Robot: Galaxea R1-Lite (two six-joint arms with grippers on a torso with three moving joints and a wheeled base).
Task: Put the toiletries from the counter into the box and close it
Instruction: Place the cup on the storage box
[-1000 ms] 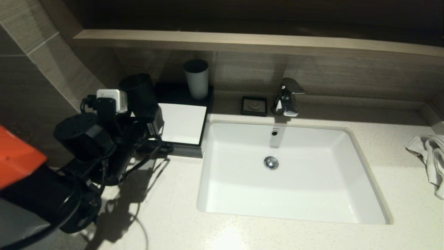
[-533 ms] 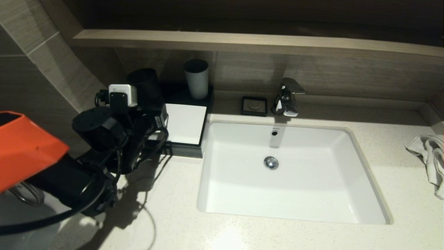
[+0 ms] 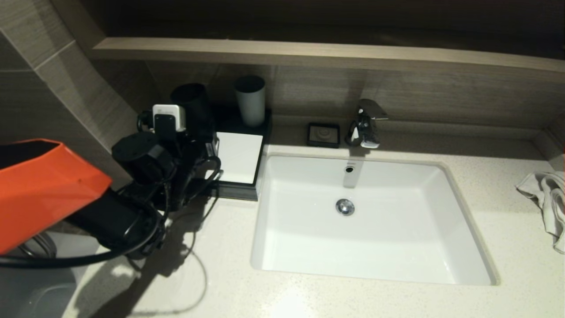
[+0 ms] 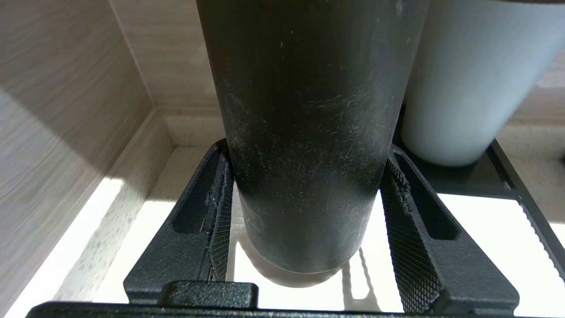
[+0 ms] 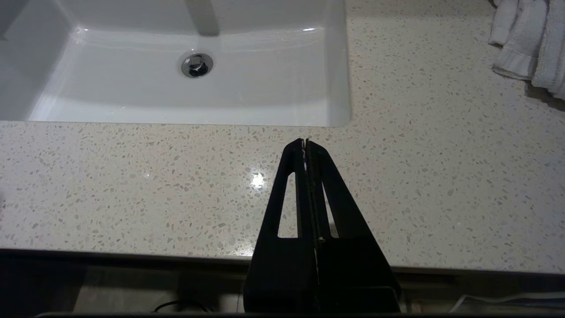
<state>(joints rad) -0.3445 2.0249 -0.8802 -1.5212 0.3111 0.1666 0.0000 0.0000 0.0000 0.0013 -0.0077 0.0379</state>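
Observation:
My left gripper [image 3: 196, 128] is shut on a black cup [image 3: 190, 99], its pads pressed on both sides of the cup [image 4: 304, 132]. The cup hangs upright a little above the white top of a black box [image 3: 238, 191] at the counter's back left. A shadow lies under the cup's base. A grey cup [image 3: 250, 100] stands on the box's back edge, close beside the black cup, and also shows in the left wrist view [image 4: 468, 79]. My right gripper [image 5: 305, 142] is shut and empty, low over the counter's front edge, out of the head view.
The white sink [image 3: 371, 216] fills the counter's middle, with the faucet [image 3: 364, 123] and a small black soap dish [image 3: 323, 134] behind it. A crumpled towel [image 3: 547, 203] lies at the right edge. A wooden shelf [image 3: 309, 51] overhangs the back wall. The tiled wall stands close on the left.
My left arm has moved to the right and toward the back wall with the black cup, bringing it nearer the grey cup. Nothing else has moved.

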